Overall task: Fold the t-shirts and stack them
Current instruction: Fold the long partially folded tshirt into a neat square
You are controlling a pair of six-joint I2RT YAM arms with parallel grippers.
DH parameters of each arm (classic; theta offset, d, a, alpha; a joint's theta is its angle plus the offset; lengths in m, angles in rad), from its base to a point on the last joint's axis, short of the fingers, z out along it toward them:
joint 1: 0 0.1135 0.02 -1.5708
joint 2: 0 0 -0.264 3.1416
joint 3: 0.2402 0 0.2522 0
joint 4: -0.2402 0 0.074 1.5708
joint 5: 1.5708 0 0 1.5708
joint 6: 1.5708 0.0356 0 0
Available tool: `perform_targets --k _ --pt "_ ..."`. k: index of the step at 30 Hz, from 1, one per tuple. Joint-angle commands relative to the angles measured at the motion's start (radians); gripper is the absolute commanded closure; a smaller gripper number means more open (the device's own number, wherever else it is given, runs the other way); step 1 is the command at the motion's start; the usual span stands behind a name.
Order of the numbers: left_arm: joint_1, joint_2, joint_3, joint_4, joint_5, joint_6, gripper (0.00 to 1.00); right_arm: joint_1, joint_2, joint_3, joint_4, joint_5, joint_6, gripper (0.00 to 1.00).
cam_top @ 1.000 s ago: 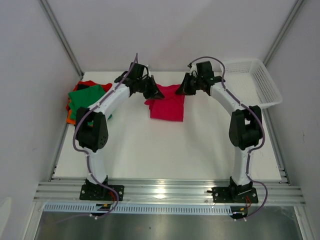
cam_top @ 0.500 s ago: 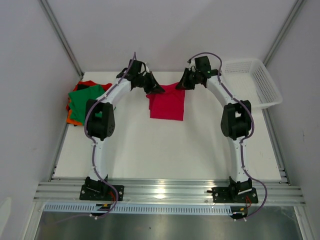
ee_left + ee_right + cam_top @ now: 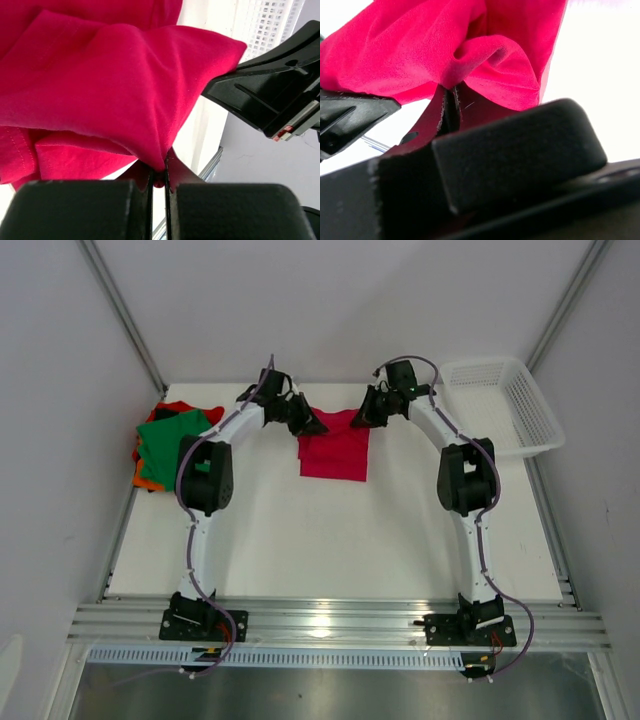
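Count on the table (image 3: 330, 540): four shirts by colour, one basket, two end effectors.

Item 1. One crimson shirt (image 3: 335, 452) lies partly folded at the middle of the far edge. Its near part rests flat on the table in layers. Its far edge is lifted at both corners.

Item 2. The left end effector (image 3: 312, 424) is at the shirt's far left corner. The left wrist view shows its fingers drawn narrow and pinching a peak of crimson cloth between the tips. The cloth spreads away from that point in a taut fold.

Item 3. The right end effector (image 3: 363, 418) is at the shirt's far right corner. The right wrist view shows its fingers likewise closed tight on a bunched fold of the same shirt. The two end effectors are near each other, with the lifted edge between them.

Item 4. A pile sits at the far left corner. One green shirt (image 3: 172, 436) is on top. One orange shirt (image 3: 144, 478) shows at the pile's near edge and one red shirt (image 3: 180, 406) at its far edge. Whether more lie beneath cannot be told.

Item 5. One white mesh basket (image 3: 528, 412) stands at the far right corner, well apart from the crimson shirt.
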Motion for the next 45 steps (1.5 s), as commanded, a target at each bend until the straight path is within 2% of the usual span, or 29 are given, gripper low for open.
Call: perform_targets --k 1,4,9,17,21,26,31,34,37,39,40,41,42,43,45 --pt "0.08 -0.027 -0.039 -0.026 0.008 0.004 0.99 -0.089 0.018 0.014 0.005 0.18 -0.036 0.99" --pt "0.084 -0.022 -0.067 -0.009 0.009 0.006 1.0 -0.089 -0.008 -0.042 0.048 0.195 -0.04 0.99" --pt "0.084 -0.025 -0.146 0.092 0.034 -0.029 0.99 -0.089 0.01 -0.036 0.04 0.202 -0.057 0.99" --pt "0.085 -0.037 -0.156 0.25 0.046 -0.046 0.99 -0.09 0.014 -0.036 0.091 0.226 -0.069 0.99" --pt "0.087 -0.047 -0.143 0.273 0.046 -0.051 0.99 -0.089 0.007 -0.038 0.112 0.222 -0.062 0.98" --pt "0.094 -0.074 -0.162 0.353 0.069 -0.077 0.98 -0.086 -0.04 -0.087 0.202 0.211 -0.065 0.98" --pt "0.097 -0.142 -0.203 0.526 0.066 -0.1 0.98 -0.08 -0.115 -0.197 0.362 0.211 -0.03 0.97" --pt "0.105 -0.146 -0.16 0.514 0.069 -0.108 0.97 -0.08 -0.121 -0.179 0.368 0.209 -0.019 0.97" --pt "0.117 -0.126 -0.096 0.499 0.09 -0.134 0.91 -0.08 -0.117 -0.164 0.358 0.209 -0.022 0.94" --pt "0.122 -0.126 -0.097 0.5 0.092 -0.138 0.91 -0.078 -0.123 -0.168 0.358 0.217 -0.022 0.92" --pt "0.123 -0.129 -0.108 0.5 0.091 -0.135 0.9 -0.075 -0.129 -0.173 0.364 0.217 -0.022 0.84" --pt "0.123 -0.131 -0.113 0.5 0.092 -0.132 0.86 -0.075 -0.131 -0.181 0.361 0.219 -0.025 0.73" --pt "0.123 -0.133 -0.117 0.497 0.095 -0.129 0.76 -0.07 -0.132 -0.182 0.358 0.24 -0.025 0.65" --pt "0.123 -0.136 -0.129 0.492 0.095 -0.122 0.55 -0.066 -0.138 -0.184 0.349 0.264 -0.029 0.55" --pt "0.123 -0.14 -0.152 0.488 0.083 -0.114 0.41 -0.052 -0.151 -0.207 0.358 0.294 -0.049 0.47"
